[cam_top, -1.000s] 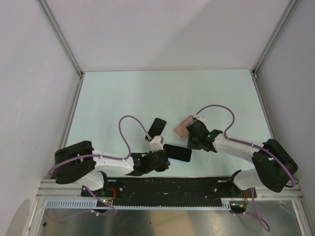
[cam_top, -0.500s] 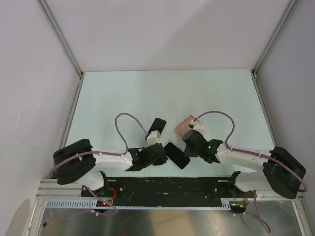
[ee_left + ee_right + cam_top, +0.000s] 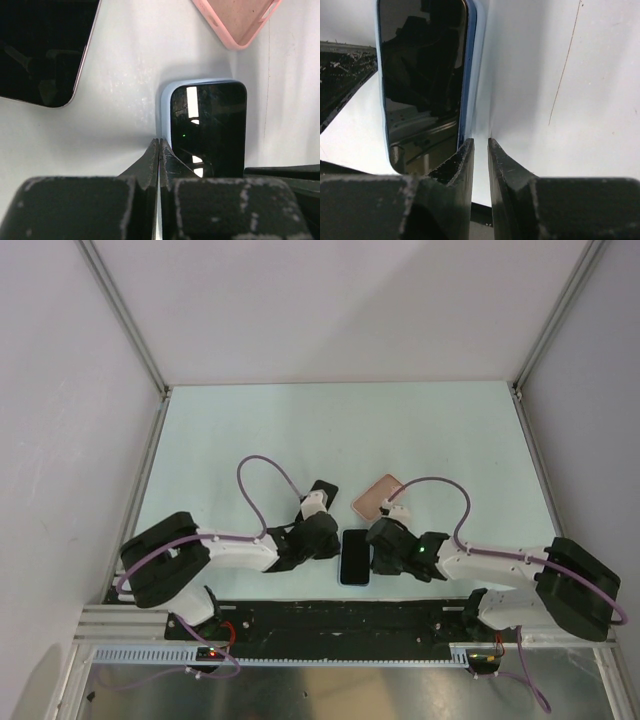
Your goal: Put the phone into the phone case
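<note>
Seen from above, the phone (image 3: 354, 556) lies flat and screen up on the pale green table (image 3: 250, 430). It sits close to the near edge, about midway between the left and right edges, with its long axis running from near edge to far edge. It lies between the 2 arms, 1 gripper at each long side. The left gripper (image 3: 159, 146) is clenched with nothing between its fingers, and its tips touch the phone's left long edge toward the far end. The right gripper (image 3: 480, 145) is almost closed, with only a thin gap showing bare table. It grasps nothing, and its inner finger appears to rest against the phone's right long edge. The phone case (image 3: 378, 496) lies hollow side up, just beyond the phone's far end and a little toward the right edge. It is apart from the phone, and its long axis is turned diagonally rather than in line with it. The right arm looks nearer to the case. A separate black slab (image 3: 45, 50) lies off the phone's far left corner, partly under the left arm. The phone is not yet in the case. The phone likely has to travel away from the near edge and rotate to match the case.
</note>
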Controlling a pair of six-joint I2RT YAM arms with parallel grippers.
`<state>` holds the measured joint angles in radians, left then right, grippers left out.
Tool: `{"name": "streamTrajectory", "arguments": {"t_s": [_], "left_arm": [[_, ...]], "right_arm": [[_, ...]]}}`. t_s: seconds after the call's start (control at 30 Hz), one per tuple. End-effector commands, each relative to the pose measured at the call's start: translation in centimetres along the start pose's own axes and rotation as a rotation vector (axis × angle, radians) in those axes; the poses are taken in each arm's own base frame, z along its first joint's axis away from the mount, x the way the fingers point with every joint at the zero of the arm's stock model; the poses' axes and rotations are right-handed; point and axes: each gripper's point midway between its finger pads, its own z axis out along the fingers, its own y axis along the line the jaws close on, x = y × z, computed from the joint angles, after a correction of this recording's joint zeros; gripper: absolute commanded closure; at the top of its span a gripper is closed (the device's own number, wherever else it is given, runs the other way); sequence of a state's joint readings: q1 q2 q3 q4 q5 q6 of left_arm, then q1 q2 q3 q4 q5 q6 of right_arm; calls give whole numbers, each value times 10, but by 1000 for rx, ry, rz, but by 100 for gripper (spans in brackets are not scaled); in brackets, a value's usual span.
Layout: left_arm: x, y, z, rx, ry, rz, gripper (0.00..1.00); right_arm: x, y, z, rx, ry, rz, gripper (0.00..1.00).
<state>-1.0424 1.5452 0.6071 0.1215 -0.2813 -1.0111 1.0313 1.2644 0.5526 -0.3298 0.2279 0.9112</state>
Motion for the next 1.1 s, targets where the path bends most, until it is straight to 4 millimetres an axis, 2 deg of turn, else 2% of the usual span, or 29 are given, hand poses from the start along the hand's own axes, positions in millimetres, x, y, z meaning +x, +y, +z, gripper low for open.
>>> {"name": "streamTrajectory", "arguments": {"t_s": [0.0, 0.1, 0.2, 0.3, 0.47, 0.93, 1.07], "left_arm": [[-7, 3, 1, -12, -4, 45, 100], [-7, 5, -8, 5, -8, 37, 100], [-3, 12, -18, 20, -4, 35, 100], [2, 12, -29, 50, 4, 37, 100], [17, 7, -40, 90, 26, 47, 100], [41, -16, -37, 114, 79, 84, 100], [44, -18, -36, 112, 88, 91, 100]], "right_arm": [[-9, 5, -15, -36, -28, 57, 77], [-16, 6, -27, -60, -56, 72, 77], [-17, 18, -38, -125, -60, 71, 76], [-8, 27, -38, -146, -36, 65, 76], [4, 27, -32, -122, -9, 54, 75], [18, 26, -22, -86, 21, 39, 76], [20, 28, -20, -89, 25, 35, 81]]}}
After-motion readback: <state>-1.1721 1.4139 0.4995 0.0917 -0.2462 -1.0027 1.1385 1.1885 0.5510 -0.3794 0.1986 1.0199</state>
